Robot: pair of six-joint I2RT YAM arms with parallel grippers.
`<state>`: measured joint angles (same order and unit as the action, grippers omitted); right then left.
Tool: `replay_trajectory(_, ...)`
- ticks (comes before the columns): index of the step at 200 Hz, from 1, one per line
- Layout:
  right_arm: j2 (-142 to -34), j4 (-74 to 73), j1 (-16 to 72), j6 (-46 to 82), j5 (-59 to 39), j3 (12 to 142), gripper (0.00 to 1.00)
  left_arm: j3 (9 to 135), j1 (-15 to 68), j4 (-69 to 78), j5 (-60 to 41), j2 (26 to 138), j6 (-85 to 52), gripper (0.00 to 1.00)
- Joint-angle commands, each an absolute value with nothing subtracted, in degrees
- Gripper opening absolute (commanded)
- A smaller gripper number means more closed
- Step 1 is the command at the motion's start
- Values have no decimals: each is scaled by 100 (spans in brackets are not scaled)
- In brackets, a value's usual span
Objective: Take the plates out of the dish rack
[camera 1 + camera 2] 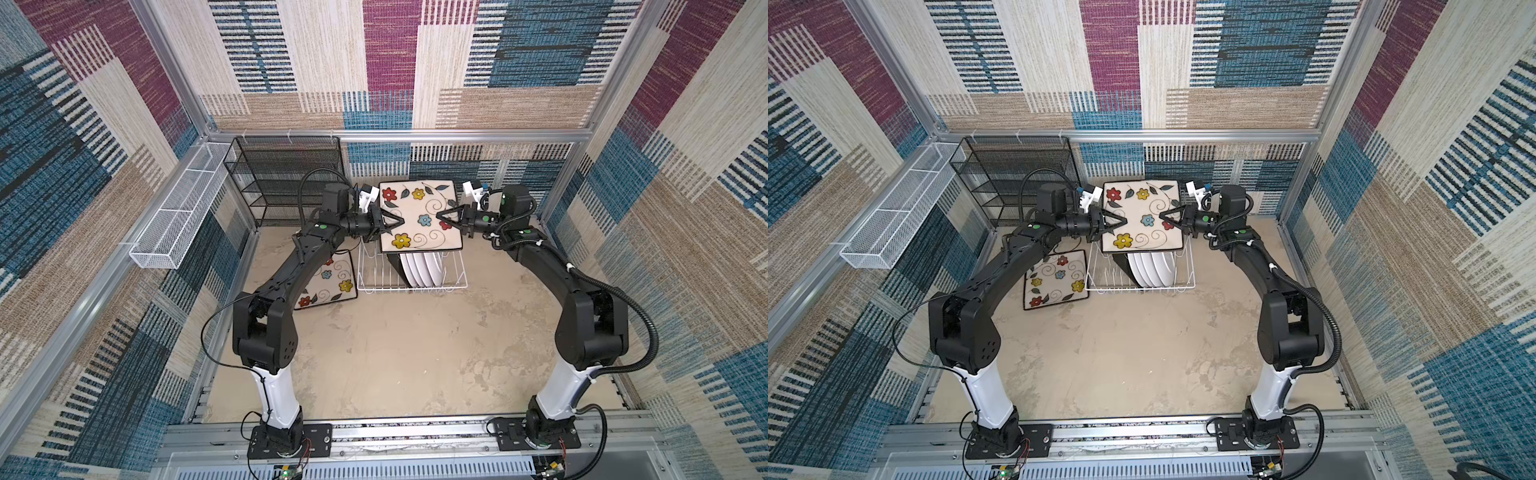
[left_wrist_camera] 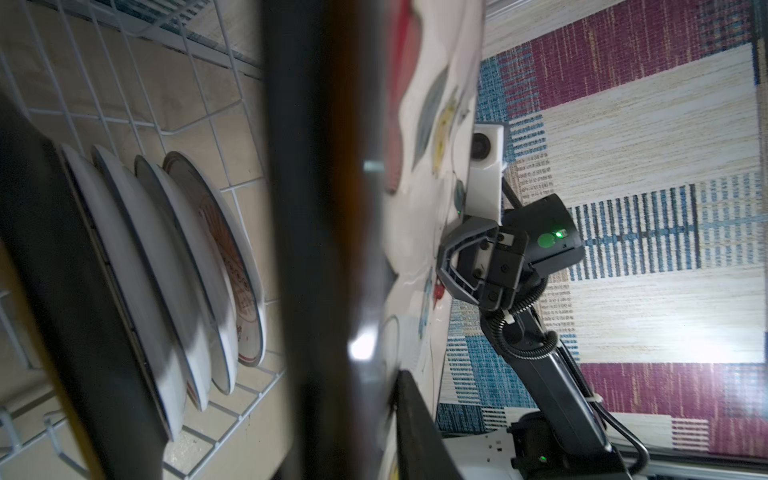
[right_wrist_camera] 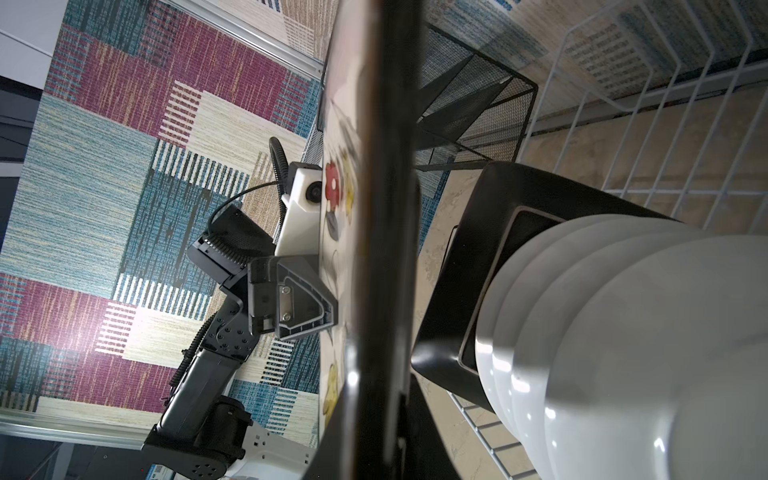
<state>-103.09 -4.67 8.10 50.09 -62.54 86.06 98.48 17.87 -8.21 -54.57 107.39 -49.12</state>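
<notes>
A square plate (image 1: pixel 419 216) (image 1: pixel 1142 216) with a cream face and coloured flowers hangs face up above the dish rack (image 1: pixel 374 276) (image 1: pixel 1100 276). My left gripper (image 1: pixel 397 220) (image 1: pixel 1119 219) is shut on its left edge. On the opposite edge my right gripper (image 1: pixel 442 216) (image 1: pixel 1165 216) is shut. In the rack stand several round white plates (image 1: pixel 424 268) (image 2: pixel 199 270) (image 3: pixel 623 332) and a black-backed square plate (image 1: pixel 395 264) (image 3: pixel 478 249). Another flowered square plate (image 1: pixel 328 282) (image 1: pixel 1057 279) lies flat on the table, left of the rack and partly under my left arm.
A black mesh shelf unit (image 1: pixel 286 178) stands at the back left, close behind my left wrist. A long white mesh basket (image 1: pixel 178 216) hangs on the left frame rail. Patterned walls enclose the table on three sides.
</notes>
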Motion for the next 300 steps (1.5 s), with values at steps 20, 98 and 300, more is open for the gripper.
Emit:
replay_trajectory(20,-10349,-784,872,4702,-6507,8734,5,9862,1844,-62,-5818,10723,-5115,0)
replay_trajectory(98,-9952,-917,794,4561,-5748,8355,31,9791,1845,565,-6037,10595,-5449,0)
replay_trajectory(300,-8279,1082,712,415,-3413,8343,100,10846,1703,-2541,-5176,9884,-3337,0)
